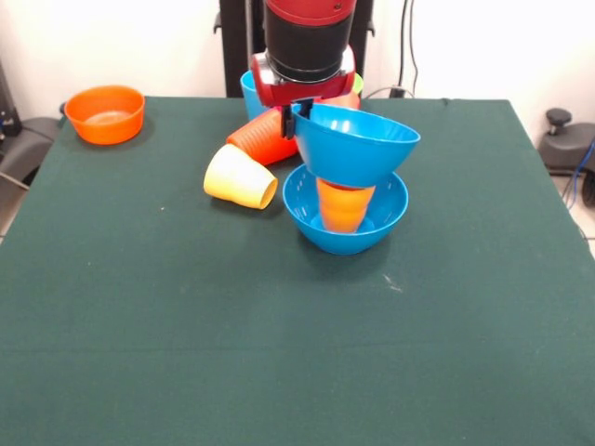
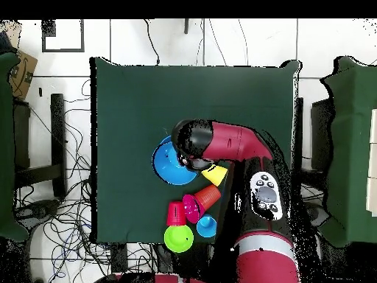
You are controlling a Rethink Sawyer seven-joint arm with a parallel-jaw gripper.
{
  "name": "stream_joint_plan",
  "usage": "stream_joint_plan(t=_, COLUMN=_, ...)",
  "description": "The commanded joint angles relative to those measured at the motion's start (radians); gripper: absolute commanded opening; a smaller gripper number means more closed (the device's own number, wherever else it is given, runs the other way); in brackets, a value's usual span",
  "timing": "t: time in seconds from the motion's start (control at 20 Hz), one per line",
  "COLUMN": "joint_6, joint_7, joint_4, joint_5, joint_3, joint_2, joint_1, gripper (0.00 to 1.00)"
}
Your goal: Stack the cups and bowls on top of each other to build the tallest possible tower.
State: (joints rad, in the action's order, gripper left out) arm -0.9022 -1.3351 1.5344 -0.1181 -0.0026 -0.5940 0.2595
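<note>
The red and black arm comes down from above in the front view, its thick black wrist section ending in a red collar. Below the collar the tool (image 1: 299, 119) hangs low over the counter (image 1: 186, 325), its dark fingers closed on the rim of a tilted blue bowl (image 1: 358, 144), which it holds lifted. In the overhead view the arm's red link reaches from the base across toward the counter's middle, and the black wrist hides the tool itself.
</note>
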Motion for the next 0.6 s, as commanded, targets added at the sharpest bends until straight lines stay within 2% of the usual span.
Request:
stream_joint_plan(t=0.05, joint_6=0.035, joint_7=-0.109, joint_4=0.078, joint_5=0.022, joint_3=0.081, joint_2=0.046, joint_1=0.008, gripper=0.00)
stream_joint_plan(t=0.6, joint_6=0.055, joint_7=-0.095, joint_4=0.106, joint_5=0.023, joint_3=0.089, joint_2=0.037, joint_1=0.019, gripper=0.00)
